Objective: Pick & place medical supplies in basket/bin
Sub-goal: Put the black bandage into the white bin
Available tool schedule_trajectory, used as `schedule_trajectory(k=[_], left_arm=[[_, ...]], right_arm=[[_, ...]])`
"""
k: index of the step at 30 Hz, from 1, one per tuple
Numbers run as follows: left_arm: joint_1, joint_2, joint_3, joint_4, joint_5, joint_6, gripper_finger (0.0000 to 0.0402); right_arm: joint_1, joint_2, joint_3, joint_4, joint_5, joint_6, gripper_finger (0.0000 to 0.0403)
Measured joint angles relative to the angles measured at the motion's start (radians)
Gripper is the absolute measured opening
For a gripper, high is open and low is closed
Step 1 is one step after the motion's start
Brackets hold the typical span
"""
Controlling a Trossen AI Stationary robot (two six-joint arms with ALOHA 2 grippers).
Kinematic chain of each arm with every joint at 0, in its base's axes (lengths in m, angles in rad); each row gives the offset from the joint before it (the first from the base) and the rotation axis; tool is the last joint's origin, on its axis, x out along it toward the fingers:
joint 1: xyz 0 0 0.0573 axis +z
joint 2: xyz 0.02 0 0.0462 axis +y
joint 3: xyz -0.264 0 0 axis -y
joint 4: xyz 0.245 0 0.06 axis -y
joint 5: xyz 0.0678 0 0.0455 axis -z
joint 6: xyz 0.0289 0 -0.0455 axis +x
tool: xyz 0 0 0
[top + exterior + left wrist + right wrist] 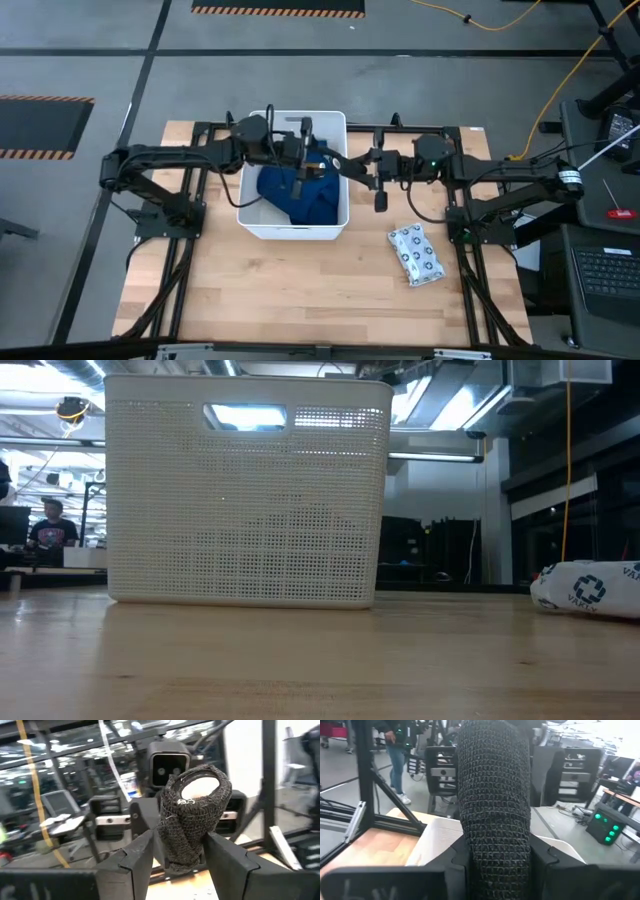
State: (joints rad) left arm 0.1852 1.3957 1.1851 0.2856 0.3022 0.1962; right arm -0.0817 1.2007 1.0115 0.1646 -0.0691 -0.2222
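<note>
The black oblong [192, 815], a mesh-wrapped roll with a pale end, is up in the air between both grippers, above the right rim of the white tub [295, 232] [245, 510]. My left gripper [322, 158] [180, 857] reaches across the tub from the left. My right gripper [350, 165] [497, 865] comes from the right, facing it. The dark blue cloth [295, 195] lies crumpled inside the tub. The white dark-dotted packet [415, 255] [590, 590] lies flat on the table right of the tub. No orange bottle shows. My left gripper has the black oblong's narrowed lower end [182, 852] between its two part-open fingers, not yet pinched, coming level from the table's left. The oblong stands up from the fingers, tilted, lifted clear of the table. My right gripper holds the black oblong's middle [495, 840] between its two fingers, coming level from the table's right with the fingers across its length. The oblong [495, 795] stands upright in the hold, above the tub's rim.
Bare wooden table top [300, 290] lies near of the tub. Black frame rails [190, 230] run along both table sides. A person [50, 525] sits in the room behind, and another person's legs [395, 750] show beyond the table.
</note>
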Motion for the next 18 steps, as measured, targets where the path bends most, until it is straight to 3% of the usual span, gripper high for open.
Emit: schedule_trajectory(k=[8, 18], left_arm=[[-0.004, 0.014, 0.007, 0.003, 0.078, -0.003, 0.0165], [-0.03, 0.015, 0.007, 0.004, 0.077, 0.025, 0.0154]], right_arm=[[0.0, 0.003, 0.0, 0.003, -0.035, 0.001, 0.0106], [0.0, 0.003, 0.0, 0.003, -0.039, 0.001, 0.0106]])
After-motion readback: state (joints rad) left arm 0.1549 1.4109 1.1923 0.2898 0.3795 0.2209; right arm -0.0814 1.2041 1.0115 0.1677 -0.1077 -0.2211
